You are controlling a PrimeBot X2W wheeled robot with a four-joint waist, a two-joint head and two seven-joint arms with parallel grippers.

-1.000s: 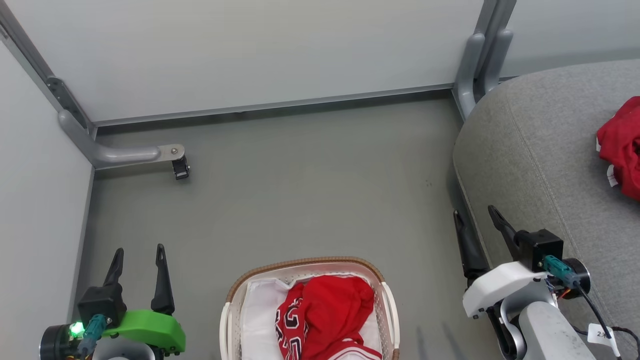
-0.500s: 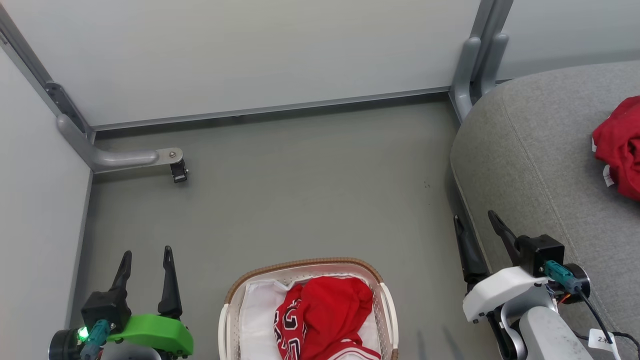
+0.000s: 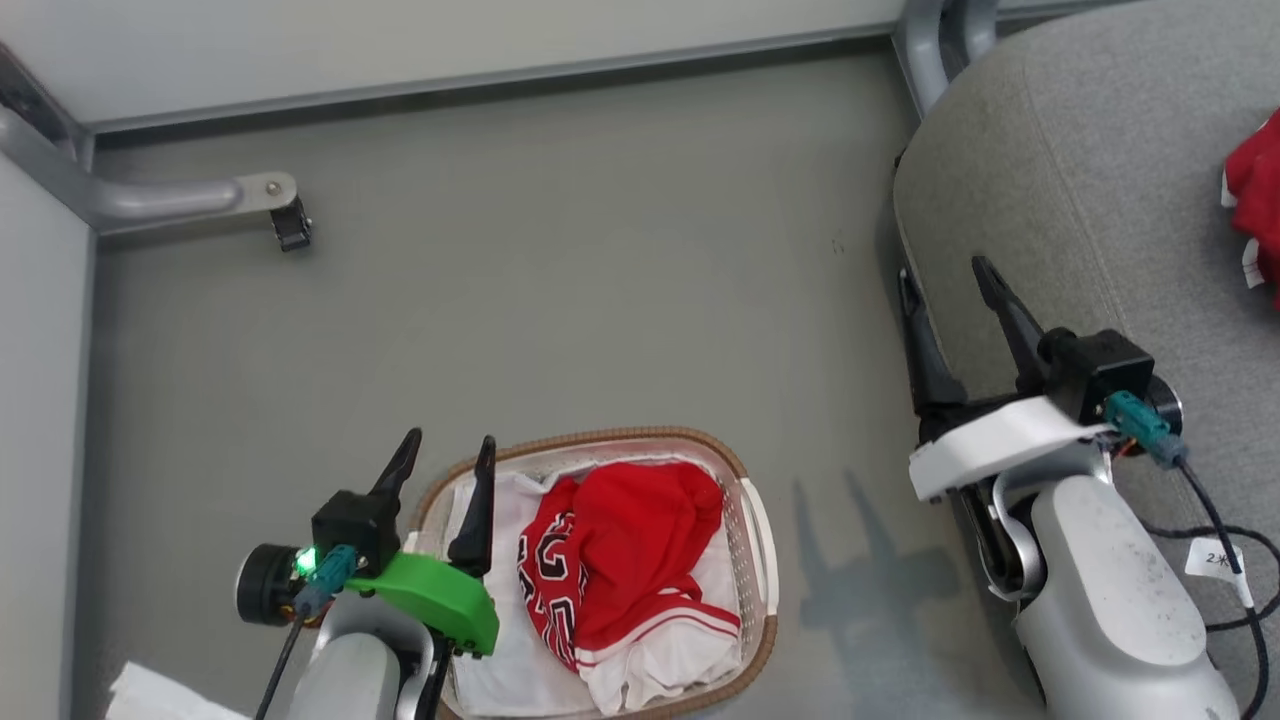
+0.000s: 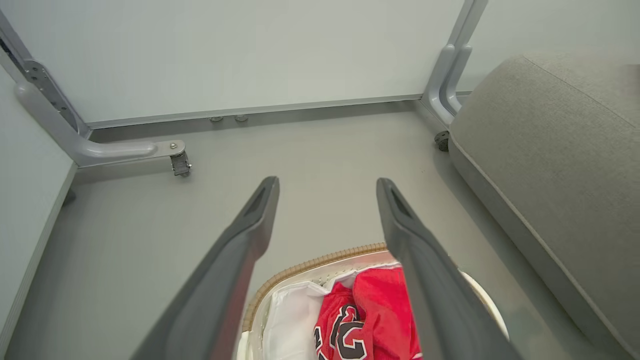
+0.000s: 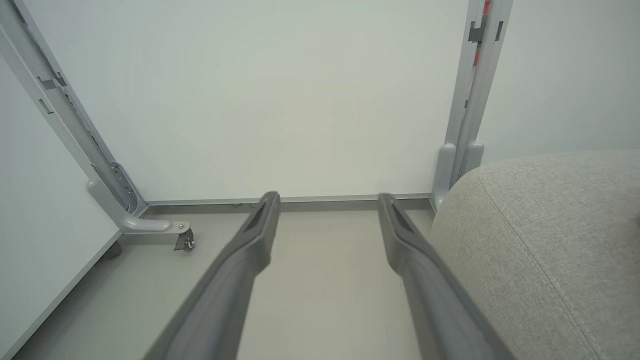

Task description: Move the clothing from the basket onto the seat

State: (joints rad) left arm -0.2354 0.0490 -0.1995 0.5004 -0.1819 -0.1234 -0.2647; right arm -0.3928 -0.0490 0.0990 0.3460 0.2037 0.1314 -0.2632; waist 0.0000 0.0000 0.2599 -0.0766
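Clothing [image 3: 620, 560] in the basket [image 3: 600, 438] is judged soft and light; its bunched red crown is advised for gripping. Left gripper [image 3: 450, 437] and right gripper [image 3: 942, 270] jaws are spread, empty.

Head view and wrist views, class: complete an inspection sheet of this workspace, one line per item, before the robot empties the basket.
Surface: grey floor, smooth, carrying the basket.
Job's things: red jersey heaped in basket over white fabric; another red garment on seat, at the picture's right edge.
Clutter: none seen for certain; white patch near left arm, nature unclear.
Grippers: left gripper open, over basket's left rim; right gripper open, beside seat's edge; neither holds anything.
Cables: black cable with white tag loops off right arm.
Surroundings: pale panels; grey frame leg with caster.
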